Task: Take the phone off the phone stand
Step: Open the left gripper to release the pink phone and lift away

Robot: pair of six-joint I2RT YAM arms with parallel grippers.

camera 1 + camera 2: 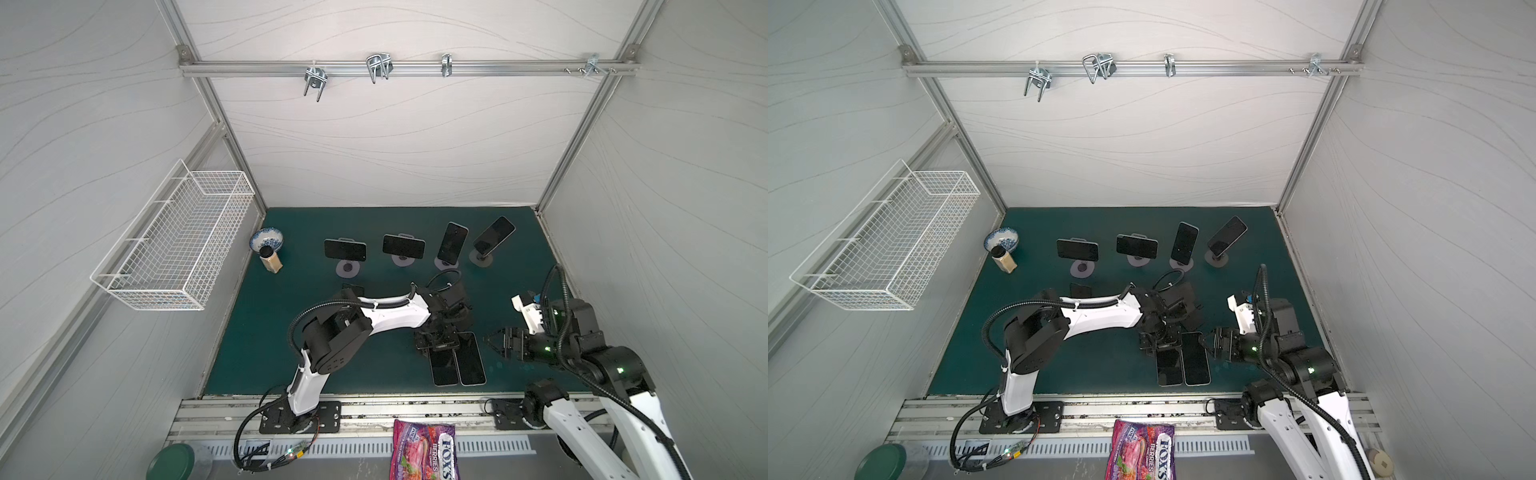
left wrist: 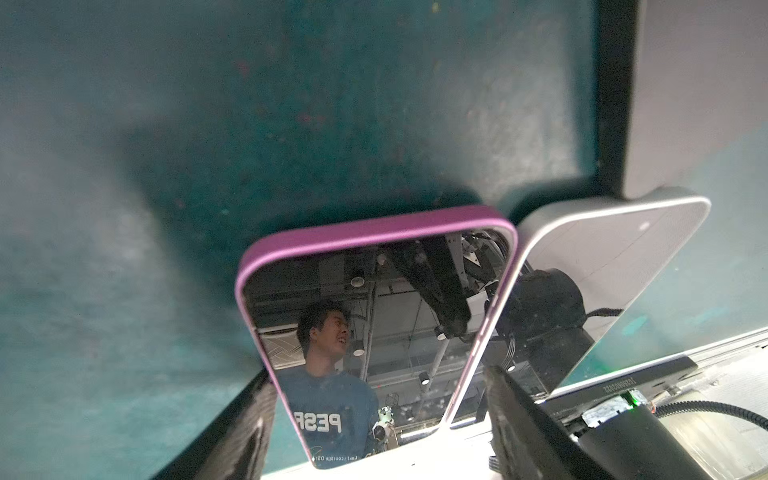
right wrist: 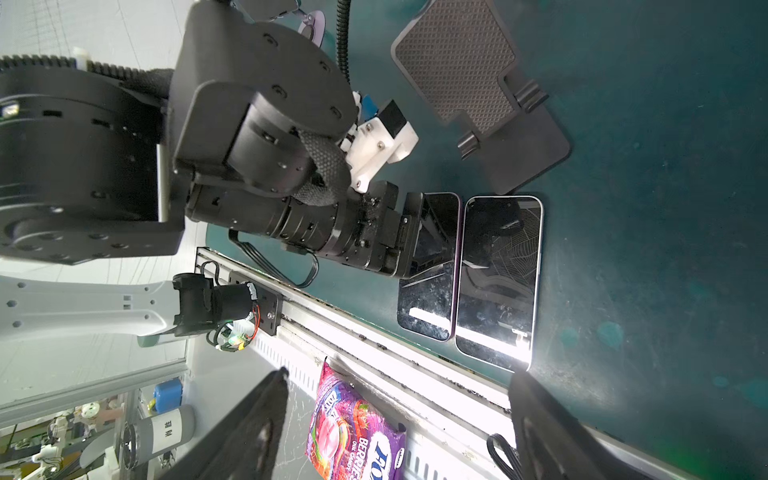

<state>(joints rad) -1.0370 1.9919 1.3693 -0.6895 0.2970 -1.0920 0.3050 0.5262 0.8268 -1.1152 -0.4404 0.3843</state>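
Observation:
A purple-edged phone (image 1: 444, 365) (image 2: 374, 332) (image 3: 428, 270) lies flat on the green mat, side by side with a white-edged phone (image 1: 469, 359) (image 2: 602, 257) (image 3: 498, 282). My left gripper (image 1: 436, 343) (image 2: 378, 376) is over the purple phone's far end. It is open, one finger on each side of the phone, with a gap showing at one finger. An empty black phone stand (image 3: 478, 95) (image 1: 1187, 303) sits just behind it. Several more phones (image 1: 345, 250) (image 1: 404, 246) (image 1: 452, 243) stand on round-based stands (image 1: 347, 268) at the back. My right gripper (image 1: 488, 337) (image 3: 399, 372) is open and empty, right of the white-edged phone.
A blue-patterned bowl (image 1: 267, 240) and a small bottle (image 1: 270, 259) are at the back left of the mat. A wire basket (image 1: 174, 245) hangs on the left wall. A purple candy bag (image 1: 424, 451) lies beyond the front rail. A small black stand (image 1: 353, 288) is behind my left arm.

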